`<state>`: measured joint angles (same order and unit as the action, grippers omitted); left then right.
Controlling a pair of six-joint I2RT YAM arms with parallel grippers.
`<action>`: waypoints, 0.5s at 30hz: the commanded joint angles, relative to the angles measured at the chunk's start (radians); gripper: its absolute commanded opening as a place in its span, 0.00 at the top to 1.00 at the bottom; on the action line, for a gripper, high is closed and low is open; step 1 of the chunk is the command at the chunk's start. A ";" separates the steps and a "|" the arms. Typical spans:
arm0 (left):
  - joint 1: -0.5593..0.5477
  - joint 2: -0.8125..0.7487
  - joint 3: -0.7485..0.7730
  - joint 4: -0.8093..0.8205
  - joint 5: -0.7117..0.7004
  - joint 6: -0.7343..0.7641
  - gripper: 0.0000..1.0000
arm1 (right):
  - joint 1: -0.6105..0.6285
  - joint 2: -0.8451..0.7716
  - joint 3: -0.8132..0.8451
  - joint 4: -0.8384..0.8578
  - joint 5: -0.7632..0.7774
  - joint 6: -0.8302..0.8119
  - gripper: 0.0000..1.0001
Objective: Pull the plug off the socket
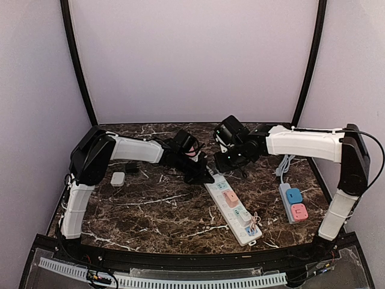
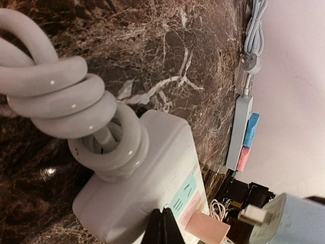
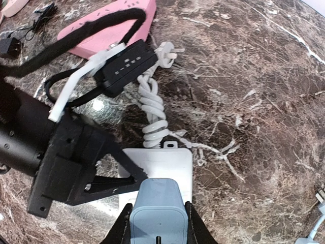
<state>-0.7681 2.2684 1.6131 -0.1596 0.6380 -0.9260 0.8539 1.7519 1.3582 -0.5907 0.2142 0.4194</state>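
The white power strip (image 1: 230,205) lies at the table's centre, its coiled white cable (image 3: 152,112) at the far end. My left gripper (image 1: 201,176) is shut with nothing in it, its tips (image 2: 162,223) pressing down on the strip's far end (image 2: 147,168). My right gripper (image 3: 156,218) is shut on a light blue plug (image 3: 157,208), held above that end of the strip (image 3: 167,162). In the left wrist view the blue plug (image 2: 297,223) hangs in the air with its metal prongs (image 2: 251,216) bare. A pink plug (image 2: 205,229) sits in the strip.
A grey strip (image 1: 293,203) with a blue and a pink plug lies at the right, its grey cable running back. A pink strip (image 3: 111,23) lies beyond the left arm. A small white adapter (image 1: 118,178) and a black one (image 1: 131,167) sit at the left.
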 commanded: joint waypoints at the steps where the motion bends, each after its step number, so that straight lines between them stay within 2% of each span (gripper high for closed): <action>1: -0.011 0.070 -0.009 -0.193 -0.106 0.030 1.00 | -0.113 -0.048 -0.001 0.061 -0.066 -0.007 0.91; 8: -0.031 0.046 0.126 -0.254 -0.114 0.100 1.00 | -0.305 0.014 0.004 0.201 -0.290 0.012 0.91; 15: -0.036 -0.048 0.204 -0.301 -0.131 0.161 1.00 | -0.441 0.177 0.073 0.294 -0.464 0.031 0.89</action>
<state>-0.7971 2.2932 1.7798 -0.3698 0.5465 -0.8249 0.4534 1.8393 1.3823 -0.3893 -0.1165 0.4313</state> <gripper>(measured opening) 0.007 0.259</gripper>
